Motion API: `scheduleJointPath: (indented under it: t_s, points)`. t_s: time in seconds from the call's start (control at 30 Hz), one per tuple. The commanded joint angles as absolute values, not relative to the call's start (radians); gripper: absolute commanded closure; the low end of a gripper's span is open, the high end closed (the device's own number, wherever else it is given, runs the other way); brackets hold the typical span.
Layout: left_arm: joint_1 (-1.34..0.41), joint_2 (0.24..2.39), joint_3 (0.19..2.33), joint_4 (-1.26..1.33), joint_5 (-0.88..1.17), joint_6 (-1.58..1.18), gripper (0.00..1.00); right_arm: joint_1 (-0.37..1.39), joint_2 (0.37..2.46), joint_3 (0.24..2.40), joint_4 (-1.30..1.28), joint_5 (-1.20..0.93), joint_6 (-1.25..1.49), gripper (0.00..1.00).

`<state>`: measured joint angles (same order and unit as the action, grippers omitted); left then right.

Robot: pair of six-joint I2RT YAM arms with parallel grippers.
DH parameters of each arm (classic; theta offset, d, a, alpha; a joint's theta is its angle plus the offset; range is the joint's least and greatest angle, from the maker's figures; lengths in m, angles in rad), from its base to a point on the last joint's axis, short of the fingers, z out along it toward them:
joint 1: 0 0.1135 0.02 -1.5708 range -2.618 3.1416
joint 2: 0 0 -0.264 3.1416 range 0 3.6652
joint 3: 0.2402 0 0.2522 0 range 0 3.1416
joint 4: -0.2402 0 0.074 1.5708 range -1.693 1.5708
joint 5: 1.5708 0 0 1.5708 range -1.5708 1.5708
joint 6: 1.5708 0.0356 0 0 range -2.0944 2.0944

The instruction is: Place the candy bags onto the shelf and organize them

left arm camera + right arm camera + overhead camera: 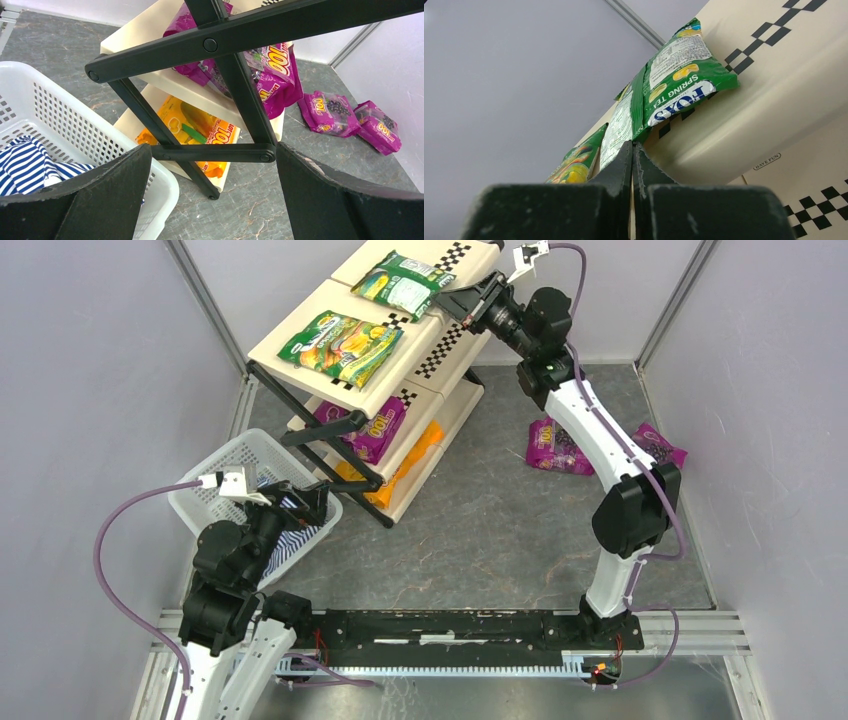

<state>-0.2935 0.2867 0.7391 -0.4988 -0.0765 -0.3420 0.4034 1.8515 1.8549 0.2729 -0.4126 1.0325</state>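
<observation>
The shelf (300, 318) stands at the back left. Two green candy bags lie on its top tier, one at the far end (405, 282) and one nearer (340, 345). My right gripper (447, 302) is shut on the far green bag's (674, 75) edge, at the shelf's (774, 80) rim. The nearer green bag (574, 167) shows beyond it. A purple bag (375, 430) lies on the middle tier and an orange-yellow bag (408, 472) on the bottom tier. Two purple bags (558, 447) (660, 445) lie on the floor. My left gripper (300, 502) is open and empty (212, 150) by the shelf's black frame.
A white mesh basket (225, 468) with a blue-white striped cloth (30, 165) sits at the left, under my left gripper. The shelf's black frame leg (220, 152) crosses just ahead of the left fingers. Grey walls enclose the floor on both sides.
</observation>
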Motion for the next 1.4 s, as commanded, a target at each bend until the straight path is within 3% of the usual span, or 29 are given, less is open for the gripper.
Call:
scheduleJointPath:
  t_s: [0.0,0.43,0.73,1.17,1.37]
  points:
    - [-0.288,0.294,0.744,-0.477,-0.077,-0.289,0.00,0.413,1.868,1.884,0.304,-0.472,1.043,1.00]
    - [-0.288,0.291,0.744,-0.476,-0.078,-0.289,0.00,0.419,1.880,1.952,0.205,-0.406,0.967,0.98]
    - [-0.288,0.291,0.744,-0.476,-0.078,-0.288,0.00,0.416,1.832,1.930,0.112,-0.343,0.898,0.71]
    - [-0.287,0.286,0.744,-0.476,-0.077,-0.289,0.00,0.393,1.707,1.810,0.090,-0.334,0.824,0.45]
    - [-0.288,0.284,0.745,-0.476,-0.077,-0.288,0.00,0.380,1.532,1.639,0.095,-0.341,0.671,0.31]
